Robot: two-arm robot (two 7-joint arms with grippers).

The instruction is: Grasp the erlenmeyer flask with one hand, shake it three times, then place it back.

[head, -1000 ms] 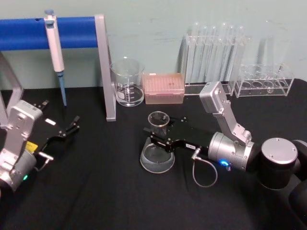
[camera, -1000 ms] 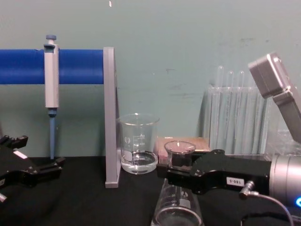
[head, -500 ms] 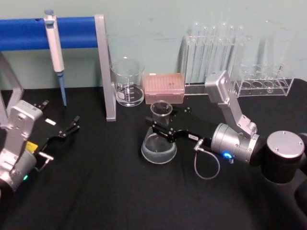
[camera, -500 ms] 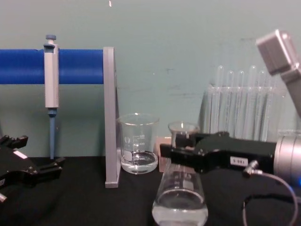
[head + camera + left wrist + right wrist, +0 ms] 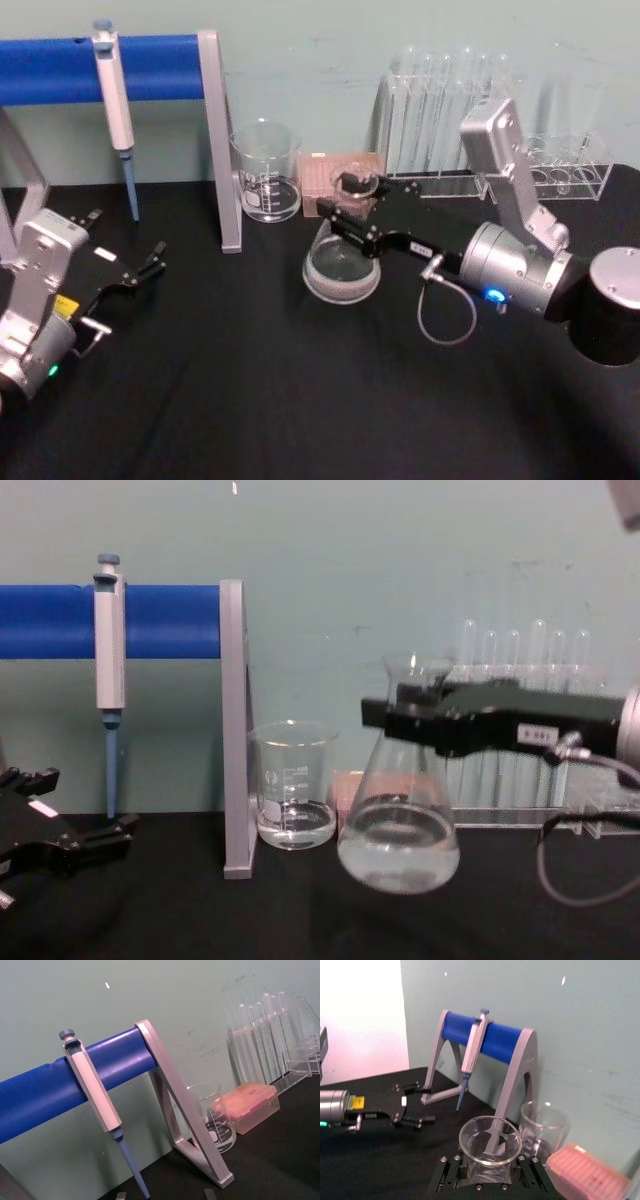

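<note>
The erlenmeyer flask point(image 5: 340, 268) is a clear conical flask with a little clear liquid in its wide base. It hangs above the black table, slightly tilted. My right gripper point(image 5: 353, 205) is shut on its neck, just under the flared rim. In the chest view the erlenmeyer flask point(image 5: 398, 825) floats well above the tabletop, with the right gripper point(image 5: 412, 718) reaching in from the right. The right wrist view looks down on the open mouth of the flask point(image 5: 489, 1157). My left gripper point(image 5: 140, 270) rests open at the table's left side, far from the flask.
A glass beaker point(image 5: 266, 185) stands by the grey upright of the blue pipette stand point(image 5: 215, 140), where a pipette point(image 5: 115, 95) hangs. Behind the flask lies a pink tip box point(image 5: 325, 170). Test tube racks point(image 5: 440, 110) line the back right.
The right gripper has lifted the flask off the table and carried it back and to the right. The left arm has not moved.
</note>
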